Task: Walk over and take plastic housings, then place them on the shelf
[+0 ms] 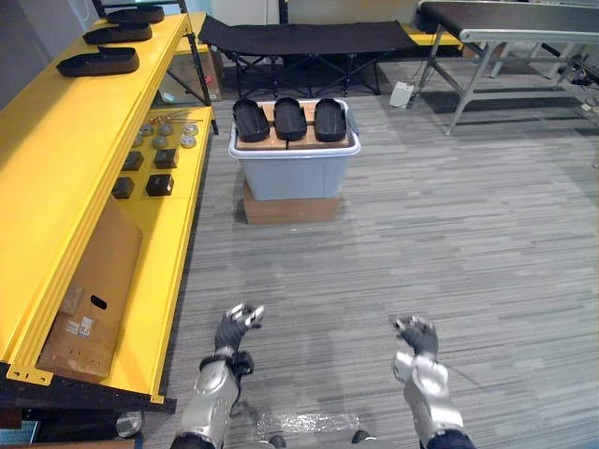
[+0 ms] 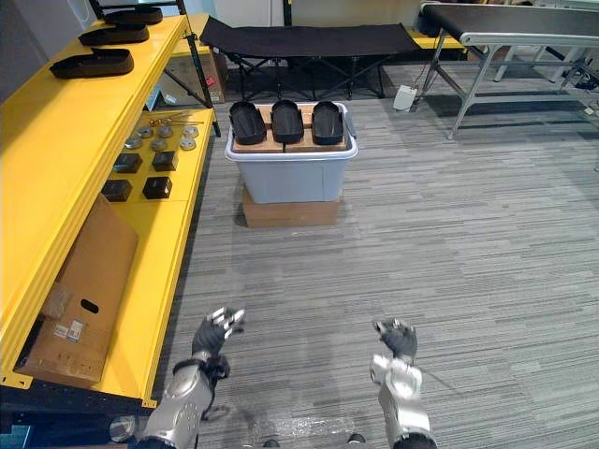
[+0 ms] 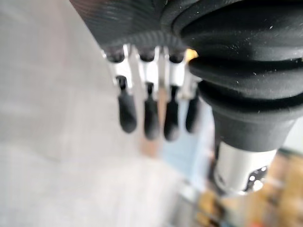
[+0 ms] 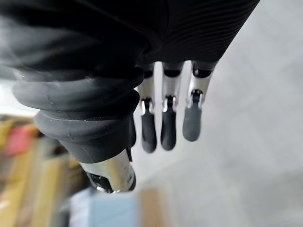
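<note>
While both hands are empty: the step in hand looks to be the walk toward the tub, not yet a grasp.
Task's thing: three black oval plastic housings (image 1: 289, 119) lie side by side on brown cardboard boxes in a pale grey-blue plastic tub (image 1: 293, 173), well ahead of the robot.
Under the tub: a flat brown cardboard box (image 1: 290, 208).
Left hand (image 1: 234, 327): low over the floor, fingers (image 3: 149, 118) loose and apart, holding nothing.
Right hand (image 1: 416, 335): the same, fingers (image 4: 163, 127) partly curled and bare.
Long yellow metal shelf (image 1: 56, 159): along the robot's left, with more black housings (image 1: 98, 62) on its top level.
Doing it well: approach square to the tub, clear of the shelf's edge, and stop with the housings within easy reach.
Hard to tell: whether the boxes in the tub sit loose, how deep the housings are, and the shelf's cut-off ends.
</note>
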Available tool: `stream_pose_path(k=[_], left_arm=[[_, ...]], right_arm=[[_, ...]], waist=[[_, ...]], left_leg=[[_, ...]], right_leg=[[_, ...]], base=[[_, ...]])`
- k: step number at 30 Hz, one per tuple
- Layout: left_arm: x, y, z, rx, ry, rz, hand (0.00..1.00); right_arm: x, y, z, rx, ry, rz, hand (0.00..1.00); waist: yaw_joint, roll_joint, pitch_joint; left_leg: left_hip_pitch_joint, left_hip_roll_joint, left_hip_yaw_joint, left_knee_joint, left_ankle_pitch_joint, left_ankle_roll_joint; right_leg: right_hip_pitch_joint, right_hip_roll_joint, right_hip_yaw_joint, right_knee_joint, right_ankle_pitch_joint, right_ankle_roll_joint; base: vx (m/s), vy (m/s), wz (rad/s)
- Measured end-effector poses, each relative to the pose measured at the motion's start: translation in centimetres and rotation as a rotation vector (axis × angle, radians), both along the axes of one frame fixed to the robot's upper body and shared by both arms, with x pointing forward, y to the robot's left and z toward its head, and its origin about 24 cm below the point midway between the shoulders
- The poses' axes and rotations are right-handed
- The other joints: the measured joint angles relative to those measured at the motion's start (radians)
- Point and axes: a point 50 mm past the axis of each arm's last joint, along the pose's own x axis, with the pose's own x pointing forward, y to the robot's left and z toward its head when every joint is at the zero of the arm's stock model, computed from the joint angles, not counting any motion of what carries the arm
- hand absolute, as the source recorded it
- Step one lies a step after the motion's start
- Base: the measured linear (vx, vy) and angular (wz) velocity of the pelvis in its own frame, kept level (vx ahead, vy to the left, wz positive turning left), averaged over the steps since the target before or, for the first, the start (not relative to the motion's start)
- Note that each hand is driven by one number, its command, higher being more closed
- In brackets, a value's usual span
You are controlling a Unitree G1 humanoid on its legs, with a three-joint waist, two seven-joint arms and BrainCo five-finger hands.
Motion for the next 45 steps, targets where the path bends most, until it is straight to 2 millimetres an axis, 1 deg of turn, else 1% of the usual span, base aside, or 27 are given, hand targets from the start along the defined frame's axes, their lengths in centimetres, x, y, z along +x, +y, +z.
stream_pose_path(k=[2, 4, 7, 9, 11, 13, 15, 18, 20, 22, 24, 26, 28, 29, 31, 33, 34, 35, 36, 37, 38, 39, 40, 42, 43, 44, 45], left_arm=[[-2.7, 0.4, -1.5, 0.019, 0.104, 0.042, 0.0], [-4.6, 0.8, -2.4, 0.059, 0.175, 0.041, 0.0], [-6.0, 1.7, -2.9, 0.111, 0.223, 0.048, 0.0], [-6.5, 2.1, -3.2, 0.132, 0.25, 0.052, 0.0], [-7.1, 3.1, -3.6, 0.156, 0.291, 0.054, 0.0], [-8.2, 3.6, -4.1, 0.151, 0.35, 0.081, 0.0], [-9.3, 3.8, -4.6, 0.136, 0.414, 0.093, 0.0], [-10.2, 3.9, -5.0, 0.093, 0.462, 0.106, 0.0], [-10.2, 3.9, -5.0, 0.064, 0.468, 0.118, 0.0], [-9.7, 3.4, -5.1, 0.042, 0.463, 0.111, 0.0], [-9.9, 2.7, -5.4, -0.05, 0.468, 0.176, 0.0], [-9.6, 2.2, -5.5, -0.113, 0.458, 0.205, 0.0], [-9.4, 1.5, -5.5, -0.159, 0.432, 0.232, 0.0], [-9.5, 1.6, -5.5, -0.183, 0.418, 0.263, 0.0], [-9.5, 1.7, -5.4, -0.192, 0.406, 0.284, 0.0], [-9.5, 1.9, -5.4, -0.196, 0.393, 0.316, 0.0], [-9.7, 2.0, -5.4, -0.195, 0.396, 0.323, 0.0], [-10.3, 2.1, -5.5, -0.19, 0.406, 0.326, 0.0], [-11.0, 2.4, -5.5, -0.176, 0.423, 0.325, 0.0], [-11.6, 2.4, -5.6, -0.177, 0.439, 0.329, 0.0], [-12.2, 2.5, -5.7, -0.169, 0.45, 0.31, 0.0], [-12.1, 2.9, -5.6, -0.153, 0.445, 0.29, 0.0], [-11.7, 3.5, -5.4, -0.126, 0.434, 0.256, 0.0], [-11.5, 3.8, -5.4, -0.098, 0.448, 0.209, 0.0], [-11.7, 3.8, -5.4, -0.087, 0.456, 0.187, 0.0], [-11.7, 4.1, -5.4, -0.075, 0.463, 0.181, 0.0], [-11.5, 4.3, -5.4, -0.066, 0.461, 0.178, 0.0]], right_arm=[[-2.6, -0.4, -1.5, 0.029, 0.098, -0.022, 0.0], [-5.2, -0.8, -2.7, 0.056, 0.199, -0.043, 0.0], [-8.5, -1.0, -3.8, 0.103, 0.291, -0.095, 0.0], [-9.4, -1.2, -4.0, 0.121, 0.312, -0.083, 0.0], [-10.5, -0.9, -4.4, 0.156, 0.343, -0.07, 0.0], [-10.6, -0.7, -4.5, 0.173, 0.348, -0.059, 0.0], [-10.8, -0.8, -4.5, 0.182, 0.347, -0.068, 0.0], [-11.3, -0.7, -4.7, 0.202, 0.357, -0.086, 0.0], [-11.4, -0.7, -4.7, 0.21, 0.36, -0.095, 0.0], [-11.4, -1.2, -4.7, 0.206, 0.37, -0.105, 0.0], [-10.7, -1.9, -4.6, 0.191, 0.365, -0.102, 0.0], [-9.5, -2.7, -4.2, 0.172, 0.325, -0.11, 0.0], [-9.6, -3.4, -4.1, 0.164, 0.309, -0.139, 0.0], [-9.8, -3.7, -4.0, 0.161, 0.308, -0.155, 0.0], [-9.4, -3.9, -3.9, 0.163, 0.277, -0.167, 0.0], [-7.5, -4.3, -3.4, 0.192, 0.202, -0.192, 0.0], [-7.3, -4.3, -3.4, 0.206, 0.189, -0.201, 0.0], [-7.1, -4.2, -3.4, 0.23, 0.171, -0.204, 0.0], [-7.1, -4.1, -3.4, 0.242, 0.168, -0.195, 0.0], [-7.3, -4.2, -3.4, 0.243, 0.17, -0.195, 0.0], [-7.3, -3.3, -3.6, 0.271, 0.167, -0.192, 0.0], [-7.3, -2.8, -3.7, 0.293, 0.163, -0.2, 0.0], [-6.6, -2.1, -3.7, 0.329, 0.14, -0.2, 0.0], [-5.8, -1.7, -3.6, 0.356, 0.105, -0.213, 0.0], [-6.0, -1.8, -3.6, 0.358, 0.105, -0.217, 0.0], [-6.7, -1.5, -3.8, 0.366, 0.124, -0.221, 0.0], [-7.1, -1.3, -4.0, 0.372, 0.141, -0.223, 0.0]], waist=[[0.005, 0.001, 0.0], [0.01, 0.001, 0.001], [0.012, -0.009, 0.007], [0.005, 0.002, 0.015], [0.0, 0.006, 0.013], [-0.001, 0.0, 0.015], [-0.001, 0.002, 0.018], [-0.001, 0.005, 0.031], [-0.002, 0.0, 0.034], [-0.011, 0.021, 0.026], [-0.006, 0.06, 0.004], [-0.017, 0.068, 0.023], [-0.015, 0.1, 0.033], [-0.01, 0.096, 0.036], [0.006, 0.085, 0.04], [0.024, 0.07, 0.05], [0.027, 0.066, 0.054], [0.04, 0.056, 0.061], [0.05, 0.05, 0.07], [0.054, 0.046, 0.075], [0.068, 0.032, 0.089], [0.069, 0.018, 0.095], [0.076, -0.013, 0.115], [0.079, -0.035, 0.133], [0.078, -0.039, 0.135], [0.075, -0.047, 0.141], [0.074, -0.049, 0.142]], left_leg=[[-0.017, 0.002, 0.004, 0.05, -0.024, 0.007], [-0.028, 0.0, -0.005, 0.078, -0.04, 0.025], [-0.037, -0.02, -0.03, 0.121, -0.081, 0.062], [-0.032, -0.015, -0.047, 0.133, -0.091, 0.079], [-0.019, 0.006, -0.064, 0.137, -0.093, 0.079], [-0.023, 0.022, -0.064, 0.135, -0.095, 0.074], [-0.03, 0.041, -0.068, 0.136, -0.102, 0.059], [-0.017, 0.069, -0.088, 0.151, -0.133, 0.007], [0.009, 0.085, -0.116, 0.192, -0.191, -0.041], [0.015, 0.124, -0.144, 0.217, -0.237, -0.074], [0.006, 0.178, -0.155, 0.262, -0.237, -0.116], [-0.1, 0.209, -0.185, 0.5, -0.177, -0.144], [-0.192, 0.251, -0.178, 0.744, -0.156, -0.16], [-0.226, 0.243, -0.165, 0.809, -0.164, -0.146], [-0.274, 0.203, -0.157, 0.778, -0.177, -0.139], [-0.343, 0.123, -0.14, 0.525, -0.178, -0.136], [-0.354, 0.105, -0.148, 0.443, -0.153, -0.131], [-0.374, 0.083, -0.183, 0.297, -0.076, -0.119], [-0.387, 0.087, -0.198, 0.232, 0.028, -0.106], [-0.378, 0.089, -0.186, 0.231, 0.085, -0.108], [-0.356, 0.073, -0.154, 0.239, 0.109, -0.043], [-0.351, 0.069, -0.138, 0.257, 0.089, -0.022], [-0.373, 0.064, -0.124, 0.319, 0.038, 0.007], [-0.388, 0.06, -0.111, 0.382, -0.026, 0.026], [-0.357, 0.052, -0.099, 0.372, -0.052, 0.047], [-0.29, 0.034, -0.084, 0.334, -0.063, 0.054], [-0.256, 0.026, -0.081, 0.317, -0.071, 0.056]], right_leg=[[-0.001, -0.006, 0.015, 0.004, -0.002, 0.003], [-0.022, -0.022, 0.012, 0.067, -0.042, 0.013], [-0.117, -0.094, 0.014, 0.344, -0.16, 0.022], [-0.206, -0.12, 0.038, 0.533, -0.169, -0.007], [-0.215, -0.095, 0.052, 0.508, -0.188, -0.034], [-0.24, -0.058, 0.081, 0.411, -0.183, -0.03], [-0.274, -0.028, 0.103, 0.315, -0.156, 0.004], [-0.299, -0.015, 0.114, 0.204, -0.09, 0.013], [-0.308, -0.015, 0.131, 0.226, -0.083, -0.004], [-0.346, 0.0, 0.128, 0.358, -0.056, -0.043], [-0.389, 0.026, 0.097, 0.486, -0.172, -0.085], [-0.352, 0.027, 0.068, 0.495, -0.204, -0.116], [-0.229, 0.057, 0.036, 0.395, -0.203, -0.115], [-0.152, 0.055, 0.021, 0.34, -0.203, -0.115], [-0.089, 0.045, 0.016, 0.289, -0.202, -0.113], [-0.043, 0.018, 0.018, 0.239, -0.197, -0.106], [-0.031, 0.012, 0.02, 0.227, -0.198, -0.104], [0.001, 0.002, 0.026, 0.203, -0.207, -0.079], [0.041, -0.005, 0.033, 0.184, -0.226, -0.044], [0.056, -0.011, 0.038, 0.177, -0.239, -0.025], [0.081, -0.027, 0.05, 0.176, -0.262, -0.019], [0.085, -0.037, 0.054, 0.177, -0.268, -0.032], [0.085, -0.049, 0.068, 0.191, -0.27, -0.037], [0.065, -0.073, 0.081, 0.252, -0.255, -0.012], [0.005, -0.105, 0.103, 0.407, -0.258, -0.007], [-0.08, -0.159, 0.124, 0.631, -0.238, 0.028], [-0.113, -0.176, 0.133, 0.723, -0.253, 0.043]], base=[[-0.07, 0.01, -0.2], [-0.07, 0.035, 0.09], [-0.09, 0.071, 0.26], [-0.08, 0.062, 0.19], [-0.01, 0.024, 0.19], [0.06, -0.036, 0.0], [0.15, -0.078, 0.01], [0.24, -0.135, 0.2], [0.31, -0.226, 0.29], [0.4, -0.278, 0.42], [0.51, -0.277, 0.26], [0.46, -0.283, 0.25], [0.51, -0.225, 0.44], [0.53, -0.172, 0.45], [0.3, -0.038, 0.14], [0.3, 0.067, -0.11], [0.25, 0.142, -0.14], [0.27, 0.188, -0.18], [0.33, 0.243, -0.21], [0.31, 0.233, -0.19], [0.27, 0.185, -0.14], [0.33, 0.203, -0.16], [0.33, 0.177, -0.2], [0.31, 0.185, -0.23], [0.31, 0.223, -0.22], [0.31, 0.215, -0.21], [0.33, 0.163, -0.08]])
